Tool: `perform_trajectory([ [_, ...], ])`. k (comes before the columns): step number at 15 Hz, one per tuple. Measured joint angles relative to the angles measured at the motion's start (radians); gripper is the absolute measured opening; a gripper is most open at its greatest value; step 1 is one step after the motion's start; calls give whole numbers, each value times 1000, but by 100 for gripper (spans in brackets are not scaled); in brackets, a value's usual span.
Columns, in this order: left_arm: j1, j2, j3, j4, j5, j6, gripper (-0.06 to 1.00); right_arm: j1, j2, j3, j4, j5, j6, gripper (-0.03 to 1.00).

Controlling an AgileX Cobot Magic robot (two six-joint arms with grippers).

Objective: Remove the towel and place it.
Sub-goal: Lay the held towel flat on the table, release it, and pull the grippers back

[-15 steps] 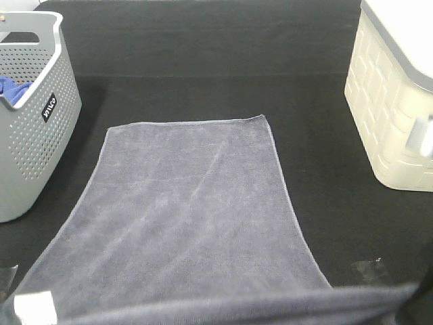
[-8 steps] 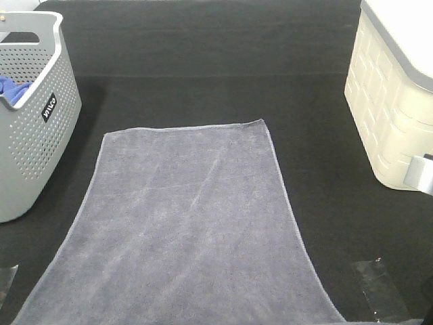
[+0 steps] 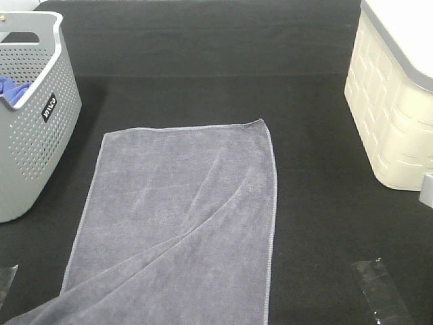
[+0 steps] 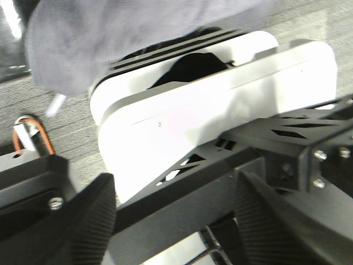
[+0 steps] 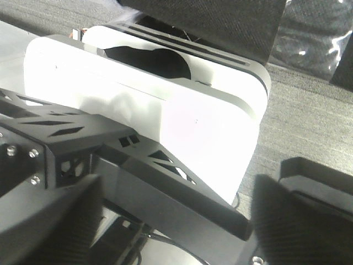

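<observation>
The greyish-lavender towel [image 3: 183, 217] lies spread on the black table, running from mid-table to the front edge, with a long diagonal crease across its near half. Its near end hangs over the front edge, and a hanging part of the towel [image 4: 110, 38] shows in the left wrist view, apart from the fingers. My left gripper [image 4: 182, 232] is open above table level, its dark fingers [image 4: 83, 221] wide apart with nothing between them. My right gripper [image 5: 176, 232] is open too, fingers [image 5: 309, 215] spread and holding nothing. Neither gripper shows in the high view.
A grey perforated basket [image 3: 40, 142] with a bright blue cloth [image 3: 13, 87] inside stands at the left. At the right stands a cream bin [image 3: 389, 115]. Clear tape patches [image 3: 379, 284] lie near the front right. Both wrist views face the white robot base [image 4: 209, 110] and grey floor.
The raised near edge of the towel has dropped. The near right side has slid leftward and a diagonal crease has formed. A grey part at the right edge has moved almost out of view.
</observation>
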Motion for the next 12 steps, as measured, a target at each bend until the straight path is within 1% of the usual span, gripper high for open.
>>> perform_trajectory([
  [1, 0, 0, 0, -12, 0, 8, 62, 0, 0, 0, -4, 1, 0, 75],
  [2, 0, 0, 0, -15, 1, 12, 63, 0, 0, 0, -5, 1, 1, 76],
  [5, 0, 0, -7, -20, 3, 16, 63, 0, 0, 0, -6, 1, 1, 77],
  [7, 0, 0, -96, -18, 0, 18, 63, 0, 0, -22, -10, 5, 1, 77],
  [8, 0, 0, -142, -5, -20, 18, 63, 0, 0, -49, -14, 6, 1, 77],
  [9, 0, 0, -142, -5, -20, 18, 63, 0, 0, -49, -14, 6, 1, 77],
  [12, 0, 0, -238, 25, -141, 19, 63, 0, 0, -151, -27, 6, 1, 76],
])
